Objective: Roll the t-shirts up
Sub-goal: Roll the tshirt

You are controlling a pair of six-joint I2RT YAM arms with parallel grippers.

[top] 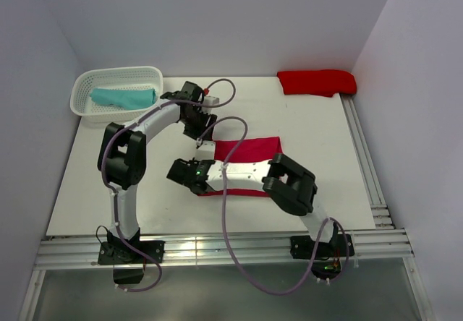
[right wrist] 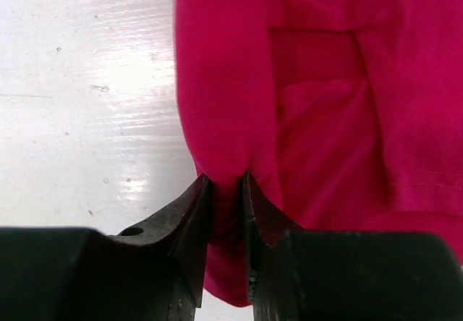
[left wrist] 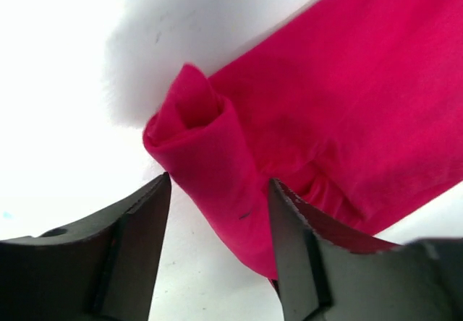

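Off to the left of my left hand (left wrist: 219, 183), the teal t-shirt (top: 124, 97) lay rolled in the white basket (top: 83, 90). My left hand stood spread, its fingers on either side of the rolled end of the crimson t-shirt (top: 249, 150) without clamping it. My right hand (right wrist: 226, 180) was pressed nearly together, pinching a fold at the roll's edge. The flat remainder stretched away to its right on the table (top: 94, 183). Well beyond both hands, to the right, lay the scarlet t-shirt (top: 316, 82). I judged the crimson roll barely begun. Next I needed both hands gripping the roll's ends and turning it evenly over the flat cloth. I could read no label or writing anywhere.
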